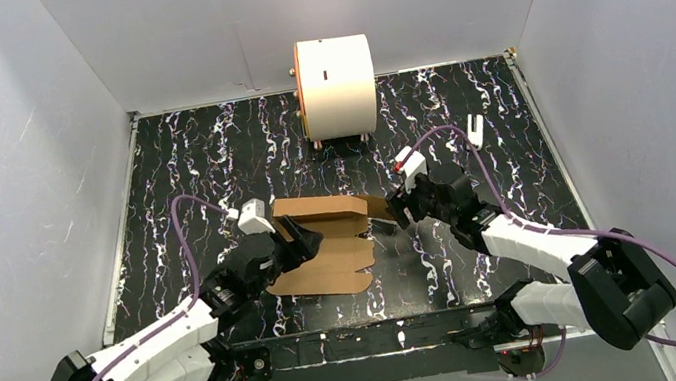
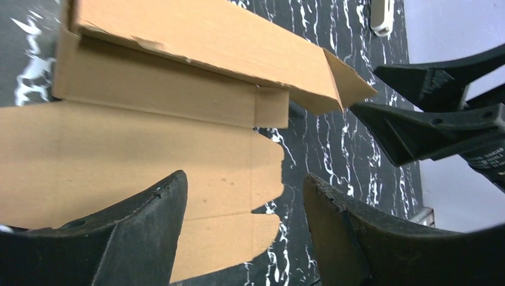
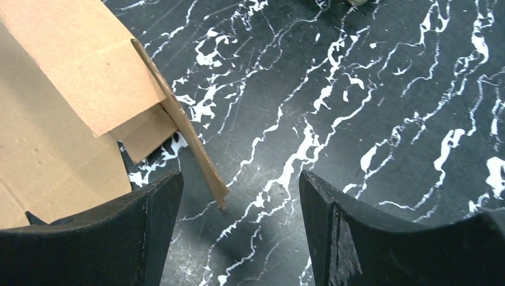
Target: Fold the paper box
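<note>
One paper box (image 1: 322, 248) is in play, plain brown cardboard with no print or label on it, lying mid-table on the black, white-veined table (image 1: 208, 159) between the two arms. Its long axis runs left to right across the table. One long panel is raised along the far side, the rest lies flat toward the arms, and the rounded tabs face right. One small end flap juts off the right end of the raised panel, pointing at the right arm.

Two grippers are at work, one at each end. The left gripper (image 1: 306, 239) is at the box's left end, jaws spread wide and gripping nothing; from its wrist, one finger (image 2: 137, 232) sits over the flat sheet. The right gripper (image 1: 401, 209) is just beside the right end, jaws also wide apart and holding nothing, with bare table and the edge of that end flap showing between them.

One white cylinder (image 1: 336, 85) with an orange rim sits at the back, well apart from the box, with one short dark mark on its side. One small white object (image 1: 474, 128) lies far right. The lettering on the right gripper's body is too blurred to read.
</note>
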Action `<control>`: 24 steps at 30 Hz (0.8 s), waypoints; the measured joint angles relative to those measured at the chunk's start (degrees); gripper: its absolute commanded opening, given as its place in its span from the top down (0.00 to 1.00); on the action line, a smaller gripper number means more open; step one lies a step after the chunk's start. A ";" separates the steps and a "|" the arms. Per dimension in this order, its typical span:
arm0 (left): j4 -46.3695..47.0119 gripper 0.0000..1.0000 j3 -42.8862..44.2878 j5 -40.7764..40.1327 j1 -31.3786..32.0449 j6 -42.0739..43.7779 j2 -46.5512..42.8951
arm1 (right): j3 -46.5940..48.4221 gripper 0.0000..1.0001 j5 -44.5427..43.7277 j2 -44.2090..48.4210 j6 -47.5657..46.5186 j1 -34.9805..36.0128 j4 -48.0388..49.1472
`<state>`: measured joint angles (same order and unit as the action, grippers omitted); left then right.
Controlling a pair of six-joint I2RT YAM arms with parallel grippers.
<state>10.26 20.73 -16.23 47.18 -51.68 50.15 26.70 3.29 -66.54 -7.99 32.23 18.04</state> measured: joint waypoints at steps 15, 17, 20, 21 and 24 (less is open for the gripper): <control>6.62 0.31 8.98 -4.04 10.51 2.78 16.87 | -2.08 0.54 8.26 -7.19 1.97 -1.49 9.07; 7.26 0.31 10.21 -5.75 11.76 4.68 18.69 | -2.08 0.62 8.90 -7.19 1.88 -1.49 9.14; 8.17 0.30 11.67 -8.15 13.27 7.50 21.70 | -2.08 0.73 9.66 -7.19 1.66 -1.49 9.18; 8.66 0.28 12.04 -9.09 13.84 8.55 22.84 | -2.10 0.75 9.94 -7.19 1.70 -1.49 9.18; 9.86 0.25 12.96 -12.02 15.78 11.85 26.25 | -2.10 0.82 10.75 -7.19 1.60 -1.49 9.16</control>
<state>20.12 33.69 -28.25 62.96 -39.83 76.40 24.60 14.04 -73.73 -6.39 30.74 27.20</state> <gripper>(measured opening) 0.727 0.253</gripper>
